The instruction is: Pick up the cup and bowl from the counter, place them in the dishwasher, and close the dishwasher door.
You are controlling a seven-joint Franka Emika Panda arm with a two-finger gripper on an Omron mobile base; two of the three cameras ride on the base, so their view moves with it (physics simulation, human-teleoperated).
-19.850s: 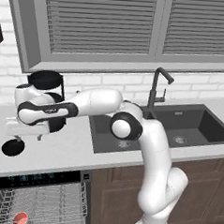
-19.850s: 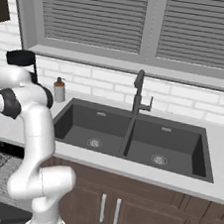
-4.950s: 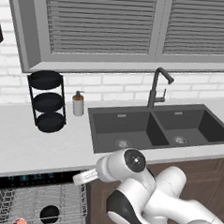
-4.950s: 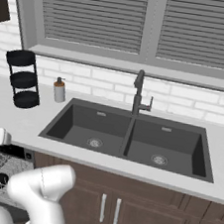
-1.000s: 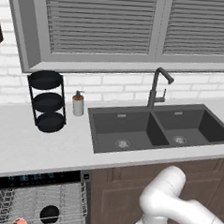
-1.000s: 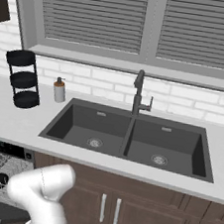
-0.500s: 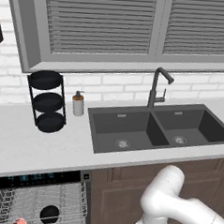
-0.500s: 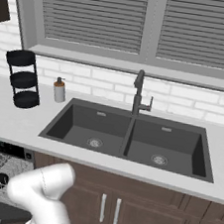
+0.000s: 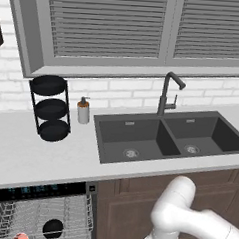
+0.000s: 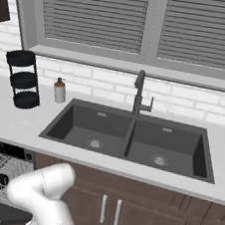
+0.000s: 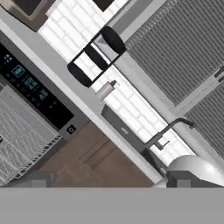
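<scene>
Low beside the dishwasher point(image 11: 30, 83), the claw point(image 11: 109, 179) stands spread wide, holding and touching nothing.

Counter point(image 9: 34, 159) pale grey-white; sink point(image 9: 140, 135) dark grey; bowl point(image 9: 52, 228) black; cup point(image 9: 20, 238) red-coral inside; cabinets point(image 10: 137, 208) brown wood; wall point(image 9: 123, 91) white brick w/ grey grout.

Three-tier wire stand point(image 9: 50, 109) with round black trays, upright near the white brick wall point(image 9: 123, 89). Soap bottle point(image 9: 83, 111) just right of it, apart from it, brown pump on top. Dark double sink point(image 9: 165, 136) right of the bottle; black faucet point(image 9: 168, 92) at its back edge, between the two basins. Grey slatted blinds point(image 9: 107, 23) above. Brown cabinets point(image 10: 114, 210) below the sink.
</scene>
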